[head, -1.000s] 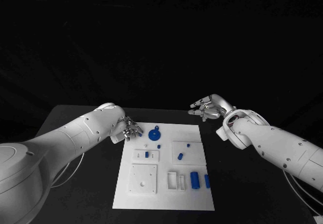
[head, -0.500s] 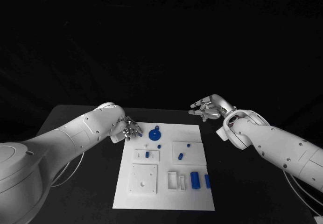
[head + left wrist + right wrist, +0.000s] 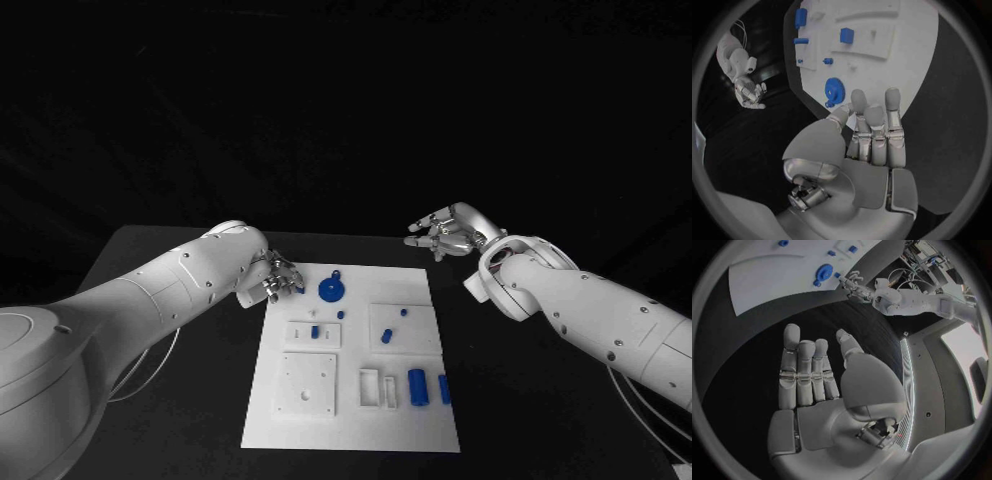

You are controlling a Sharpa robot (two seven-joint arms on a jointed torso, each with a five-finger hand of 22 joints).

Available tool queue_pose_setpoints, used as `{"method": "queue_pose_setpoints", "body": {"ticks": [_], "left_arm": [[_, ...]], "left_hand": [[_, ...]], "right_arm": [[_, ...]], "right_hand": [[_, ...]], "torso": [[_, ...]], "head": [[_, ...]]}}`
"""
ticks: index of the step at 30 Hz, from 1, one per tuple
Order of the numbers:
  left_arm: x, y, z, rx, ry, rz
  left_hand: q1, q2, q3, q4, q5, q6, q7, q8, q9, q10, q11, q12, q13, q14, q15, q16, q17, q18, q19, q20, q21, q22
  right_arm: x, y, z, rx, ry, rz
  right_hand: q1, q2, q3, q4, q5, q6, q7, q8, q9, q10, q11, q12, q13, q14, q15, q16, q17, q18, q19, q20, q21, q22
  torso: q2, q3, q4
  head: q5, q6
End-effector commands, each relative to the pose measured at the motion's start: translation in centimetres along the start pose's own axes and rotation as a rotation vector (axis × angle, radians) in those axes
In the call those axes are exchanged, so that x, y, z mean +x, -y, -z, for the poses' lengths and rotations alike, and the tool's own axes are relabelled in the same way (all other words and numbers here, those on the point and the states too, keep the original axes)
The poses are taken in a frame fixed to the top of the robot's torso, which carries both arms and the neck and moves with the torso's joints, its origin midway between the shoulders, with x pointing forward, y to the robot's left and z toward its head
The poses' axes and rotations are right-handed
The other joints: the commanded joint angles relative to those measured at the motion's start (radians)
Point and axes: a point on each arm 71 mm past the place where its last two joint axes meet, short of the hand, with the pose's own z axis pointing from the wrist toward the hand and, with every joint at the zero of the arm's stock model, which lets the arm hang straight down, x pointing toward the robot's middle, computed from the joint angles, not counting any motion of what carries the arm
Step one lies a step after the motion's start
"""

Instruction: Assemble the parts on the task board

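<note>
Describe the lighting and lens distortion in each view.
Head view: dark surroundings, white task board brightly lit, edges straight. Left wrist view: fisheye bends the board's edges round the left hand. Right wrist view: same curving, with a bright strip of room beside the right hand.

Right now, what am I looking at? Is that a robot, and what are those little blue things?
Yes, it is a robot with two white arms and silver hands. One picture looks down from its head; the two round ones come from cameras at its wrists. On the black table lies a white task board with small blue parts: a blue gear near the far edge and a blue cylinder nearer the robot. The left hand hangs at the board's far left corner, close to the gear. The right hand hangs beyond the far right corner. The left hand is nearly closed, most likely on a small blue part; the right is partly open, holding nothing.
</note>
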Motion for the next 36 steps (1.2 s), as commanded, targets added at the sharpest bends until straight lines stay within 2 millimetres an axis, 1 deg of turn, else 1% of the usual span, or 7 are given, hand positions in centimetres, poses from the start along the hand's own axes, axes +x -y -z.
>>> {"method": "queue_pose_setpoints", "body": {"ticks": [1,7,11,14,22,28,36], "left_arm": [[0.1,-0.2,-0.1,-0.013,0.024,-0.01],[0.0,-0.2,0.0,-0.011,0.047,-0.001],[-0.2,-0.5,0.2,-0.011,0.062,0.013],[-0.5,-0.7,0.5,-0.007,0.072,0.026],[-0.7,-0.9,2.1,0.022,0.082,0.042],[0.2,-1.0,3.5,0.047,0.074,0.036],[2.2,-1.0,5.1,0.076,0.068,-0.014]], "left_hand": [[-0.008,0.0,0.028,-0.019,0.01,0.041,-0.043,0.054,0.113,0.011,-0.001,-0.007,0.001,0.01,-0.002,0.002,0.002,0.011,0.001,-0.005,0.008,0.02],[-0.017,-0.01,0.041,-0.027,0.043,0.048,-0.047,0.064,0.135,0.026,-0.003,-0.015,0.0,0.02,-0.004,-0.001,0.007,0.013,0.002,-0.006,0.02,0.02],[-0.022,-0.019,0.046,-0.033,0.077,0.061,-0.051,0.068,0.142,0.039,-0.005,-0.019,0.0,0.029,-0.005,-0.001,0.01,0.015,0.005,-0.007,0.025,0.02],[-0.03,-0.024,0.055,-0.039,0.091,0.07,-0.053,0.062,0.145,0.05,-0.006,-0.03,-0.001,0.036,-0.006,-0.006,0.015,0.018,0.006,-0.007,0.031,0.019],[-0.04,-0.037,0.064,-0.049,0.134,0.094,-0.059,0.056,0.15,0.072,-0.012,-0.044,0.001,0.054,-0.007,-0.013,0.027,0.025,0.012,-0.004,0.042,0.019],[-0.046,-0.045,0.07,-0.052,0.16,0.11,-0.062,0.051,0.154,0.085,-0.015,-0.052,0.007,0.065,-0.008,-0.019,0.045,0.03,0.014,-0.003,0.052,0.019],[-0.058,-0.057,0.078,-0.058,0.196,0.129,-0.068,0.049,0.16,0.094,-0.02,-0.047,0.01,0.081,-0.009,-0.025,0.076,0.039,0.019,0.002,0.062,0.019]], "right_arm": [[0.0,-0.1,0.0,-0.01,-0.003,-0.003],[0.0,0.0,0.0,-0.009,-0.003,-0.002],[-0.2,0.1,0.1,-0.007,-0.001,-0.001],[-0.3,0.2,0.1,-0.004,0.0,0.0],[-0.7,0.7,0.3,0.005,0.008,0.006],[-0.9,1.1,0.3,0.015,0.012,0.008],[-0.9,1.5,0.2,0.024,0.012,0.009]], "right_hand": [[-0.001,-0.007,-0.001,0.006,0.004,-0.006,0.0,-0.005,0.0,0.005,0.002,0.001,-0.001,-0.003,0.002,0.004,-0.001,0.003,0.009,-0.001,-0.005,0.001],[-0.001,-0.007,-0.001,0.006,0.004,-0.006,0.0,-0.005,0.0,0.005,0.002,0.001,-0.001,-0.003,0.002,0.004,-0.001,0.003,0.009,-0.001,-0.005,0.001],[-0.001,-0.007,-0.001,0.006,0.004,-0.006,0.0,-0.005,0.0,0.005,0.002,0.001,-0.001,-0.003,0.002,0.004,-0.001,0.003,0.009,-0.001,-0.005,0.001],[0.001,-0.007,-0.003,0.007,0.006,-0.006,0.0,-0.005,0.0,0.005,0.001,0.0,-0.001,-0.003,0.002,0.004,-0.001,0.003,0.01,0.0,-0.008,0.004],[0.001,-0.007,-0.003,0.007,0.006,-0.006,0.0,-0.005,0.0,0.005,0.001,0.0,-0.001,-0.003,0.002,0.004,-0.001,0.003,0.01,0.0,-0.008,0.004],[0.001,-0.007,-0.003,0.007,0.006,-0.006,0.0,-0.005,0.0,0.005,0.001,0.0,-0.001,-0.003,0.002,0.004,-0.001,0.003,0.01,0.0,-0.008,0.004],[0.0,-0.006,-0.004,0.008,0.007,-0.005,0.0,-0.005,0.0,0.006,0.001,0.001,-0.001,-0.003,0.002,0.004,-0.001,0.003,0.011,-0.001,-0.01,0.005]], "torso": [[0.0,-0.0007,0.0007],[-0.001,-0.001,0.0003],[-0.003,-0.0009,0.0032],[-0.005,-0.0007,0.0062],[-0.019,-0.0049,0.0205],[-0.03,-0.0058,0.0282],[-0.039,-0.0069,0.0331]], "head": [[0.0,0.001],[0.003,0.002],[0.004,0.001],[0.004,0.0],[-0.004,-0.013],[-0.006,-0.021],[-0.002,-0.032]]}}
